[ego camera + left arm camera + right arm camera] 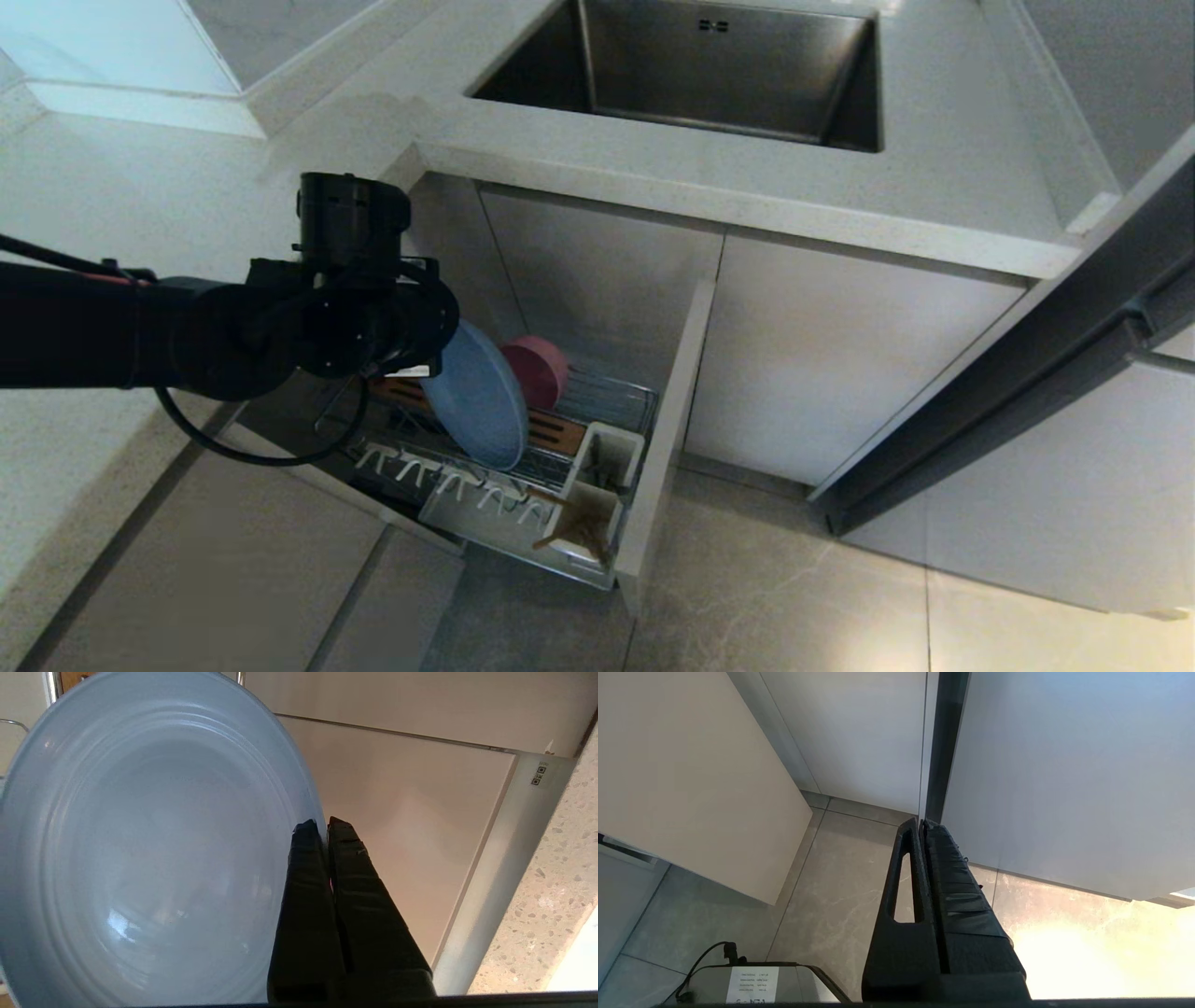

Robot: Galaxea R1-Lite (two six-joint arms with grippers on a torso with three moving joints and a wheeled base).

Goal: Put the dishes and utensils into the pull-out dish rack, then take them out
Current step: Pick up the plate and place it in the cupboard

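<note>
The pull-out dish rack [611, 399] stands drawn out of the cabinet under the left-hand counter. The pale-blue plate [478, 399] is on edge over its wooden strip, with the pink bowl [539, 370] right behind it. My left gripper [323, 826] is shut on the upper rim of the plate [149, 849]; in the head view my left wrist [355, 317] hides the fingers. The chopsticks [571, 528] lean in the front white cup. I cannot make out the spoon. My right gripper [921, 822] hangs shut and empty over the floor.
The rack's beige front panel [667, 439] stands to the right of the basket. White prongs [448, 476] line the rack's near side. The steel sink [719, 65] lies above in the countertop. A grey unit with a dark side juts out at right.
</note>
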